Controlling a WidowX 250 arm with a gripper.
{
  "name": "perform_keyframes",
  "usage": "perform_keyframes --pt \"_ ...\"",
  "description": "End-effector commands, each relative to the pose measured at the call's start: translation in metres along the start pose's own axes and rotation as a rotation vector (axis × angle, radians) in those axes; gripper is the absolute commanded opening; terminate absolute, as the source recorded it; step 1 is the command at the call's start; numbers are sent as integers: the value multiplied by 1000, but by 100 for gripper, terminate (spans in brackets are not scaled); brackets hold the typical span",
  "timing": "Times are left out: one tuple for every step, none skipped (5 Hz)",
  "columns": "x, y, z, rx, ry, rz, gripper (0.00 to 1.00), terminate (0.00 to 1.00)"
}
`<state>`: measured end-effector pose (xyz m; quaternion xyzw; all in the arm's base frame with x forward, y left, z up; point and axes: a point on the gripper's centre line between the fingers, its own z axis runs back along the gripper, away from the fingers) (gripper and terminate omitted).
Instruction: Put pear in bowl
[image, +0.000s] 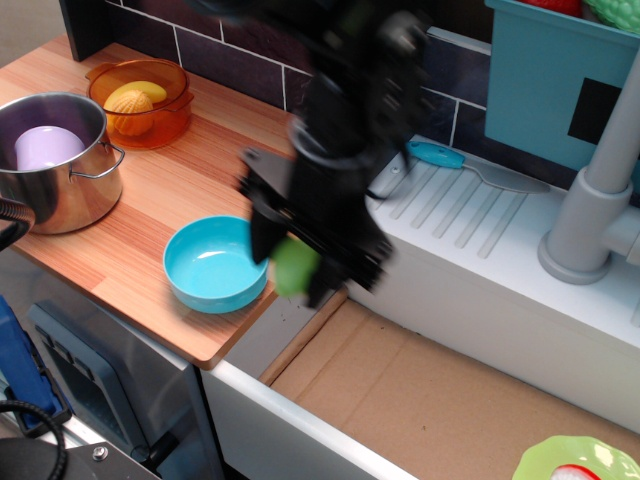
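My gripper (296, 270) is shut on the light-green pear (295, 268) and holds it in the air, just right of the cyan bowl (214, 263). The bowl sits near the front edge of the wooden counter (200, 170) and has nothing in it. The arm is motion-blurred. The pear's lower part shows between the black fingers (262, 235); its upper part is hidden by them.
A steel pot (55, 160) with a lilac cup inside stands at the left. A transparent orange bowl (145, 100) with yellow fruits is at the back left. The white sink drainboard (480, 215) with a blue spoon (435, 153) and a grey faucet (600, 195) lie to the right. Brown cardboard (420, 390) lies below.
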<state>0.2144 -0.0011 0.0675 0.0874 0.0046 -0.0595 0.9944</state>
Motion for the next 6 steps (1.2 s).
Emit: perform_keyframes --pt "3 34 14 -5 -74 -74 0 0" --pt "1 46 5 -23 -91 -95 0 0" --pt "-1 55 -8 -56 -95 -117 100 0" --pt "1 60 -17 -59 -130 -123 100 0" --pt "1 60 -17 -59 -130 -123 100 0" --pt "1 60 -17 -59 -130 -123 100 100"
